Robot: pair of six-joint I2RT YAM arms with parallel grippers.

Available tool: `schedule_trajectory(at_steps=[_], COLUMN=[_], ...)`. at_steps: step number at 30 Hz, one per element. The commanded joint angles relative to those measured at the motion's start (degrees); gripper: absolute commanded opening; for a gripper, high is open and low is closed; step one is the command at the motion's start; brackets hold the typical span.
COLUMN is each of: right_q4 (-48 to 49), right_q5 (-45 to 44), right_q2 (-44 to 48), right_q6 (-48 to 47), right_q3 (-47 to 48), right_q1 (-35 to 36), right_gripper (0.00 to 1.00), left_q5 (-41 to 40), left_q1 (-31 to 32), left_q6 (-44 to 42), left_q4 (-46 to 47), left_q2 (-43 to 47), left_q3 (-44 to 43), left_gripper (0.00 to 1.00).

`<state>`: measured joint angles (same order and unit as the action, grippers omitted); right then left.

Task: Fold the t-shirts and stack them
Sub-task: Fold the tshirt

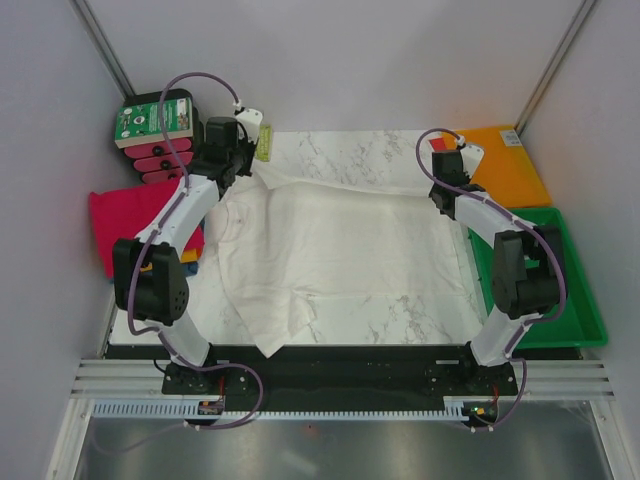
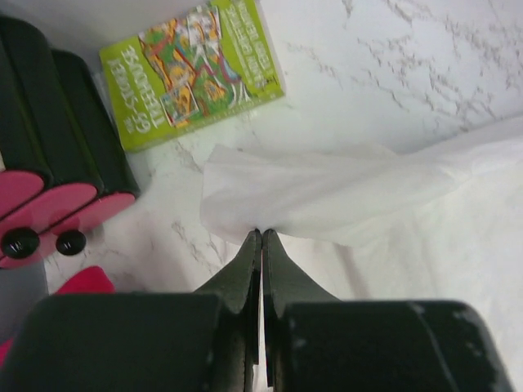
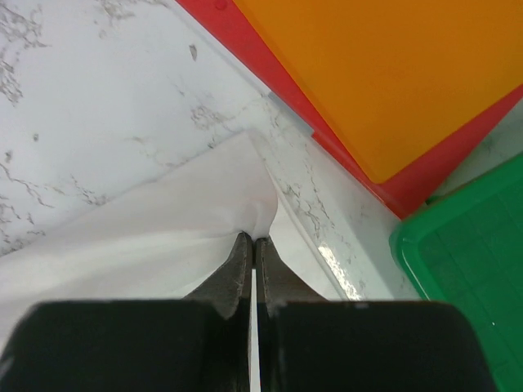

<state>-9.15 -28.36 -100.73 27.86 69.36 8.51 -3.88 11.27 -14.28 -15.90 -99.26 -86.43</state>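
Note:
A thin, wrinkly white t-shirt [image 1: 330,250] lies spread over the marble table [image 1: 350,150]. My left gripper [image 1: 248,168] is shut on its far left corner, and the cloth bunches right at the closed tips [image 2: 261,233]. At the far right corner my right gripper [image 1: 441,198] is also shut on the white fabric, pinching a lifted fold [image 3: 253,238]. A pile of folded t-shirts sits at the left edge under my left arm. Its top is a magenta-pink shirt [image 1: 125,215], with orange [image 1: 191,256] and blue [image 1: 190,268] edges showing below.
A flat orange sheet [image 1: 505,165] on a red one [image 3: 425,184] lies at the back right, with a green tray [image 1: 580,300] in front of it. A stack of black-and-pink cases [image 1: 155,135] and a green printed card [image 2: 196,69] stand at the back left.

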Motion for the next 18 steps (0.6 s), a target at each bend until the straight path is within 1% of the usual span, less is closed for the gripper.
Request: schedule_trajectory(at_steps=[1,9,18], right_q4=[0.8,0.4,-0.9], right_q5=[-2.1,-3.6,-3.5], right_q2=[3.0,1.7,-0.6], right_q6=[1.8,1.8,3.0], right_q3=[-2.5,-3.1,-3.7], right_q1=[0.2,0.1,0.2], right_gripper=[0.0,0.0,0.0], left_q5=[1.9,3.1,3.6], left_q1=[-0.1,-0.1,-0.1], left_q6=[2.2,2.2,2.0], left_q4=[0.9,0.5,-1.3], left_q2=[4.9,10.7,15.1], left_q3=[5.9,16.0,22.8], left_gripper=[0.02,0.02,0.02])
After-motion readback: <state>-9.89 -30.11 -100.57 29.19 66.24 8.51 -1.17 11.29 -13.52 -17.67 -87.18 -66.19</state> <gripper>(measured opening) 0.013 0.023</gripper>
